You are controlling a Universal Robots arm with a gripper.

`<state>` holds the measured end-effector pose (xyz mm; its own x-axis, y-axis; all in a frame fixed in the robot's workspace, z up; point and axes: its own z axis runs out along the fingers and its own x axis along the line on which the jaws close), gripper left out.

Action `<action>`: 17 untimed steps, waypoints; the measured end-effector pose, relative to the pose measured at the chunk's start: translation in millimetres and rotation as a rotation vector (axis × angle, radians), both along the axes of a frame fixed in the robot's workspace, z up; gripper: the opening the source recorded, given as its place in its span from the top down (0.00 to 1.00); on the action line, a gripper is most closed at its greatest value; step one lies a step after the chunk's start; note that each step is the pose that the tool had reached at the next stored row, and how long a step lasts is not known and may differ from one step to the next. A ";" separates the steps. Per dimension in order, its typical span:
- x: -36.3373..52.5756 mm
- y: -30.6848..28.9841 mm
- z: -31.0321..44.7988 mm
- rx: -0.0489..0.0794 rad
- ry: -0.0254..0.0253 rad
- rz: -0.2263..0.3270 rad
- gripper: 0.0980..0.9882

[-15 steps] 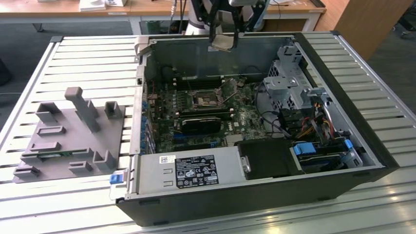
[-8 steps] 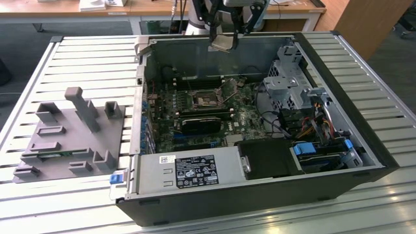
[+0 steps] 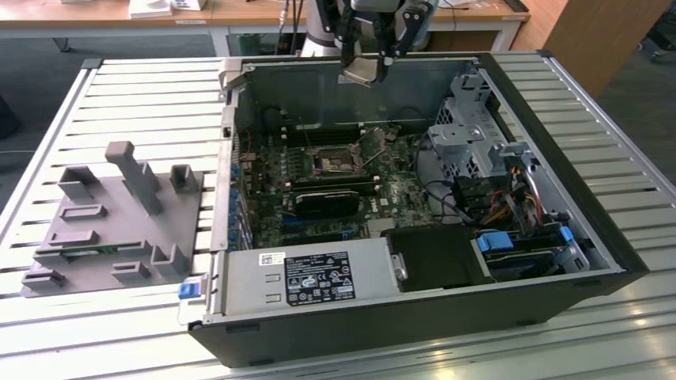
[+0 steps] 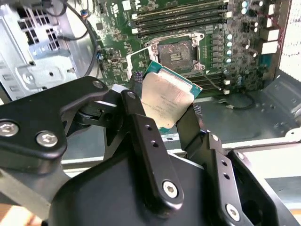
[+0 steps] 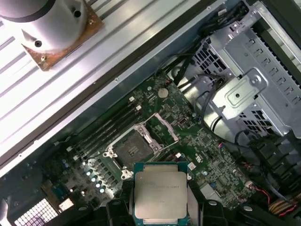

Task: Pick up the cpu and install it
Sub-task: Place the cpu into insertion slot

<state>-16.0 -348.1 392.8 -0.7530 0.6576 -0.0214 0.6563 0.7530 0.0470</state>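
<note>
A black computer case [image 3: 591, 214] is lying on a ribbed metal table [image 3: 138, 95]. The jaws of the gripper [image 4: 163, 109] are clamping the flat, square, silver-topped cpu [image 4: 167, 94] above that case, apart from its socket [image 4: 176, 52].

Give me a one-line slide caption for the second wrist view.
Gripper holds the cpu by two edges, with the open socket beyond.

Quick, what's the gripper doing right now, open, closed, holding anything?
The gripper is closed on the cpu, clamped by its edges above the motherboard.
</note>
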 end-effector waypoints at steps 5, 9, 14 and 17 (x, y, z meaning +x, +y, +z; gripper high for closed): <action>0.0 0.0 -0.8 0.000 0.0000 -0.086 0.50; 0.0 0.0 -1.5 0.000 -0.0001 -0.154 0.50; 0.0 0.1 -2.1 0.000 0.0000 -0.234 0.50; 0.0 0.2 -2.4 0.000 0.0000 -0.278 0.50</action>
